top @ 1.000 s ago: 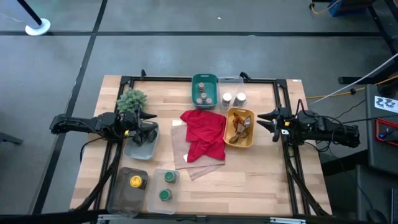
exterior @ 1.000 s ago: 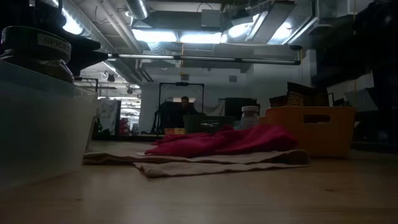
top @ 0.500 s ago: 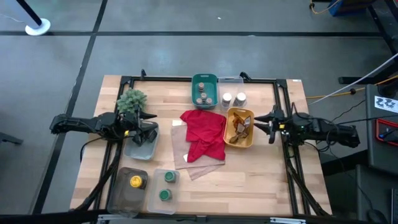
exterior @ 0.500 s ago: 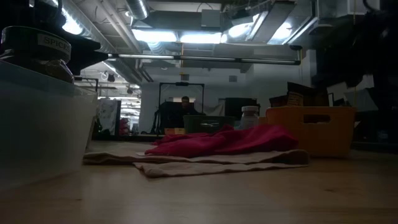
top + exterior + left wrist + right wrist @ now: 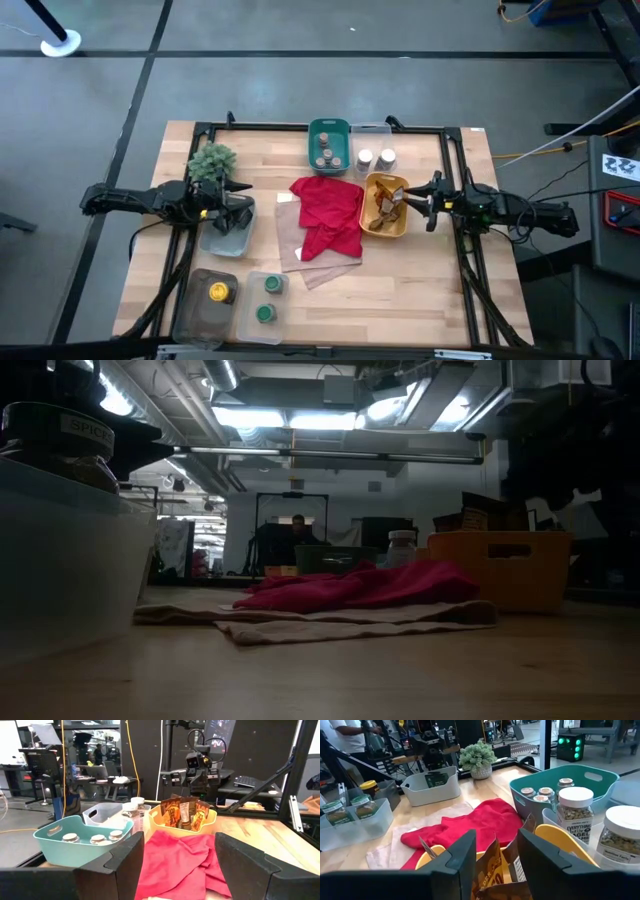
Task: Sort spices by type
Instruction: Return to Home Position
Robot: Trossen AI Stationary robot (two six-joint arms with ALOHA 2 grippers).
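At the counter's (image 5: 420, 290) right edge, the right gripper (image 5: 424, 203) hovers beside the yellow bin (image 5: 386, 236) holding the packets (image 5: 386, 203), jaws apart and empty. The left gripper (image 5: 240, 188) waits likewise over the grey bin (image 5: 222, 248). Sorting looks finished; next, withdraw home clear of the rim.

The right gripper (image 5: 412, 201) has moved in toward the yellow bin (image 5: 385, 236), from clear of its outer side to right at its rim. Its fingers now reach over that edge, close to the packets (image 5: 384, 203).
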